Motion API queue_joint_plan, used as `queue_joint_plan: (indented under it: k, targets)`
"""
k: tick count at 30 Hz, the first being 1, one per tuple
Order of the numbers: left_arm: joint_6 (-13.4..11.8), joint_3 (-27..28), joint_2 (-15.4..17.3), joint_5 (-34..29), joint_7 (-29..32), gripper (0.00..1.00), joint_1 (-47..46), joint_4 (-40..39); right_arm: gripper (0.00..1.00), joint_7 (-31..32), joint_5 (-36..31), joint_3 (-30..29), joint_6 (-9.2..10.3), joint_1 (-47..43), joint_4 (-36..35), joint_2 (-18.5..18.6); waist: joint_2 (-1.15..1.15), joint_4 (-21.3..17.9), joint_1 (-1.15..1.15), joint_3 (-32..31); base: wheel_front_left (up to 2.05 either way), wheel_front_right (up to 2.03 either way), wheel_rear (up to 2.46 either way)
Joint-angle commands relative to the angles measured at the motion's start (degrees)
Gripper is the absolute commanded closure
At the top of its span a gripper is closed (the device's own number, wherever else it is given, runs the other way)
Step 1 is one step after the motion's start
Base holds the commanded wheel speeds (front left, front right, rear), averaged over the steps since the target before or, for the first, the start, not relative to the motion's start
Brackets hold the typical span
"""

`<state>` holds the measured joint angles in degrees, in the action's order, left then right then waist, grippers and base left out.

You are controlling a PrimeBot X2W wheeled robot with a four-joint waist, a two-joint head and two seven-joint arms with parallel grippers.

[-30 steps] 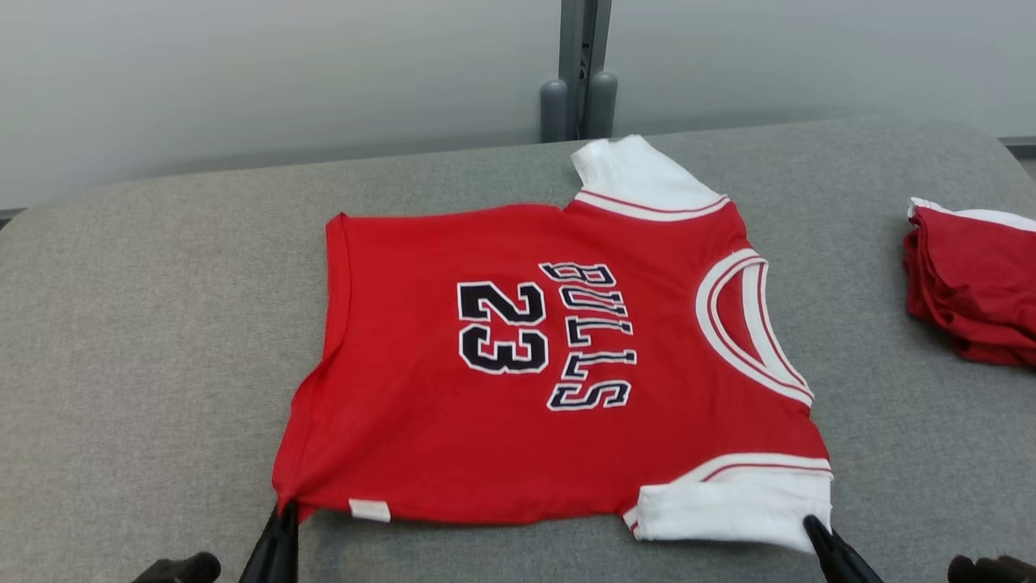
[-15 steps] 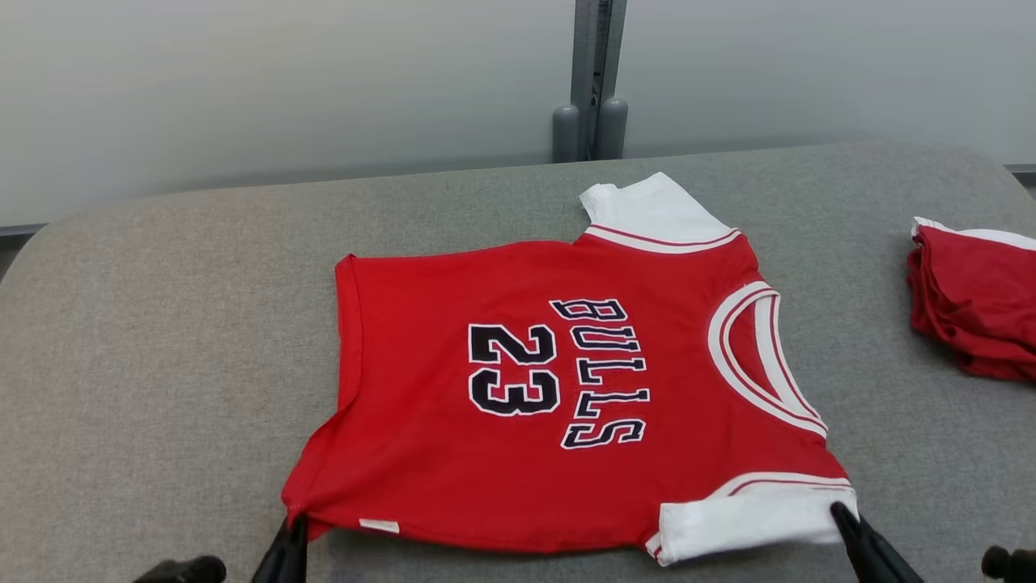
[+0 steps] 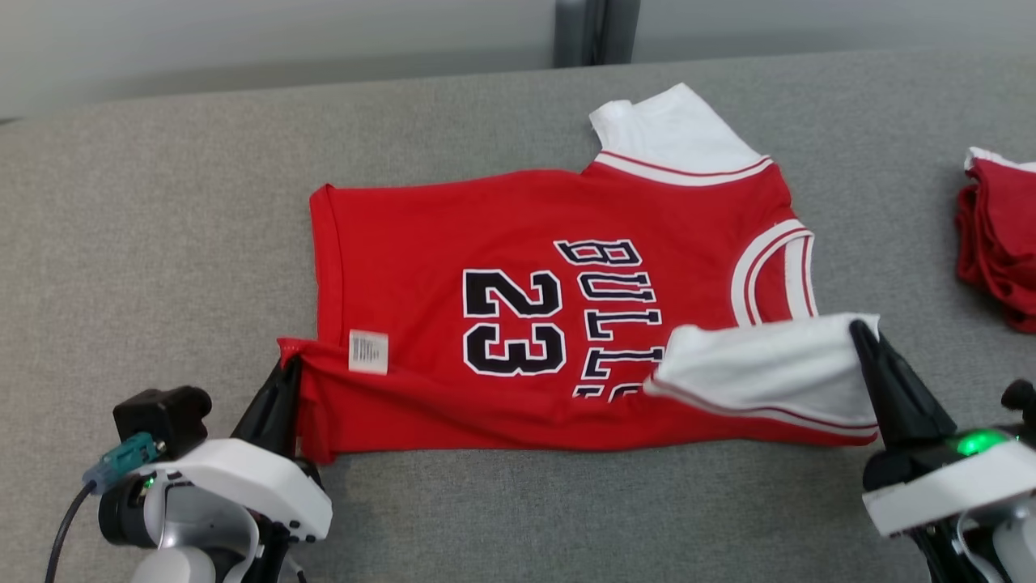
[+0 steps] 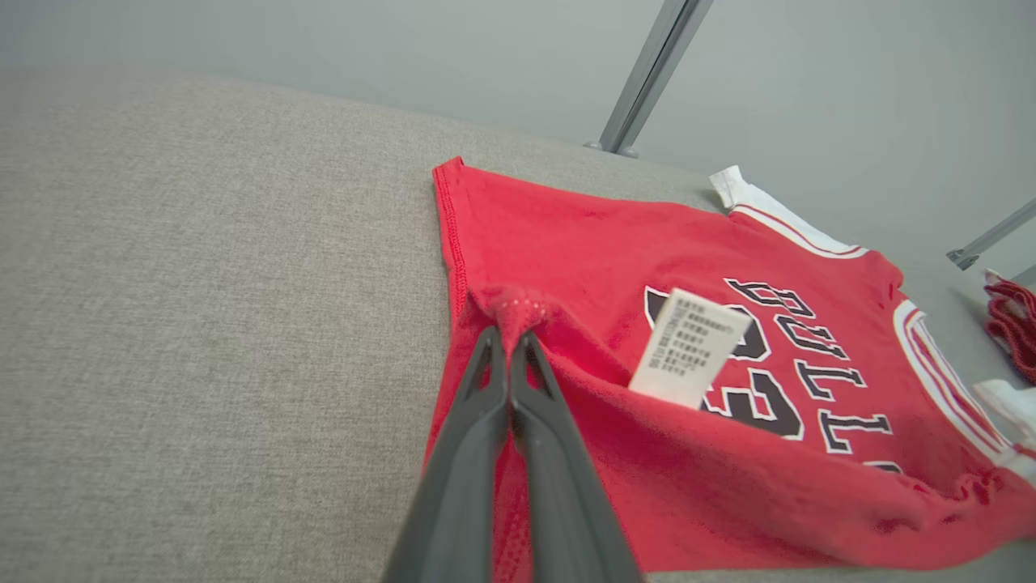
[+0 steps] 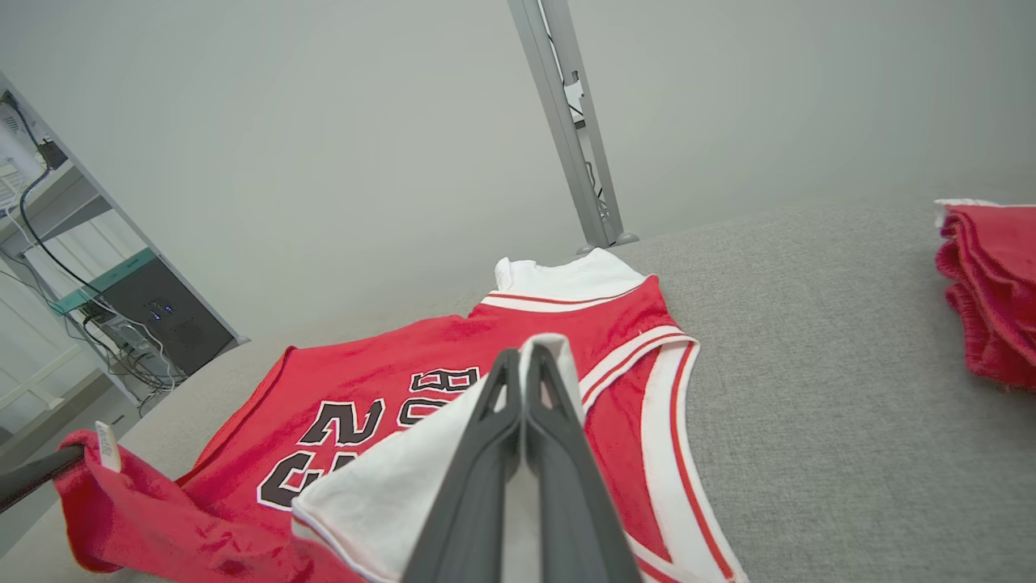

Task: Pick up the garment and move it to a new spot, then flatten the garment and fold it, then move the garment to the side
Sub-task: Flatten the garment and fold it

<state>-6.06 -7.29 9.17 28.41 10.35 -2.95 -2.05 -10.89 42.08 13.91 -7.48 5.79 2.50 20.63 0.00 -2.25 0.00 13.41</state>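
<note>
Head view: the red basketball jersey with white sleeves (image 3: pixel 502 210) lies mid grey fabric surface (image 3: pixel 162 243), its near side raised. The left gripper (image 3: pixel 291 366) clamps its hem corner (image 3: pixel 312 356); the right gripper (image 3: pixel 858 328) clamps the near white sleeve (image 3: pixel 761 364).
Left wrist view: closed fingers pinch the hem beside a white care label (image 4: pixel 688 348).
Right wrist view: closed fingers pinch the sleeve. A folded red cloth pile (image 5: pixel 987 283) sits at the surface's right edge.
</note>
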Motion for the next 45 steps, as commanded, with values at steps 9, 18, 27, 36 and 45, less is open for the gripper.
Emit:
queue_joint_plan:
  k: [9, 18, 27, 36, 45]
  targets:
    - [1.9, -0.5, -0.3, 0.8, -2.2, 1.00, -6.7, 7.3, 1.00, -3.8, 3.4, 7.8, -0.03, 12.4, 9.7, 4.7, 0.00, 1.0, 0.00, 6.2, 0.00, 0.00, 0.00]
    - [2.9, -0.8, -1.6, 1.6, -6.1, 0.00, -5.9, 11.6, 0.00, -4.4, 4.4, 10.0, -0.03, 16.6, 15.9, 4.1, 0.00, 1.3, 0.00, 6.6, 0.00, 0.00, 0.00]
    - [1.7, 0.7, -3.9, 0.1, -21.0, 0.00, -2.7, 9.6, 0.00, -4.4, -6.9, -0.7, -0.02, 10.5, 12.2, -0.2, 0.00, 0.9, 0.00, 2.9, 0.00, 0.00, 0.00]
    - [0.0, 1.4, -3.3, -6.2, -25.3, 0.00, -1.5, 6.9, 0.00, -4.3, -19.0, -7.9, -0.02, 3.2, 7.3, -5.2, 0.00, 0.5, 0.00, -1.7, 0.00, 0.00, 0.00]
    - [-2.6, -0.3, -1.4, -13.0, -25.5, 0.00, 3.6, 6.8, 0.00, -3.8, -25.7, -10.0, -0.03, -4.7, 4.0, -9.3, 0.00, -0.1, 0.00, -4.6, 0.00, 0.00, 0.00]
